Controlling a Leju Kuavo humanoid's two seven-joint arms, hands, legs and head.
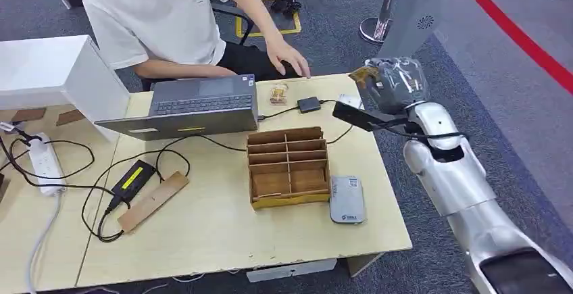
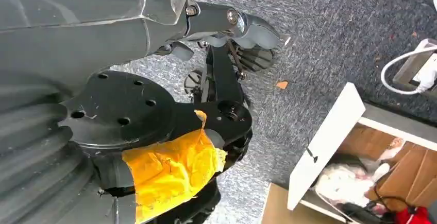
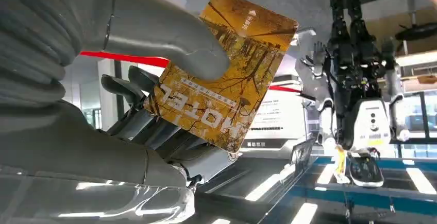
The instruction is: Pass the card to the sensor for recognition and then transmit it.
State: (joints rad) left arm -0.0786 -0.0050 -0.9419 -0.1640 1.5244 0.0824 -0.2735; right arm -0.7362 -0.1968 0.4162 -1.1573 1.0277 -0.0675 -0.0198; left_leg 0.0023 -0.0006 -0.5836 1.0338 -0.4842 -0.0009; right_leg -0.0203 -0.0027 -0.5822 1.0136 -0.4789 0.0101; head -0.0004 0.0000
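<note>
My right hand is raised past the table's far right corner and pinches a yellow-orange card. In the right wrist view the card reads "HOTEL" and sits between the grey thumb and the darker fingers. A grey flat reader lies on the table near its right edge, well below the card. A small black box on a cable lies at the far edge, left of the hand. My left hand hangs over grey carpet and holds nothing.
A person sits behind the table, one hand stretched over its far edge near the black box. A wooden divided box stands mid-table, with a laptop, a power strip, a black adapter and cables to the left.
</note>
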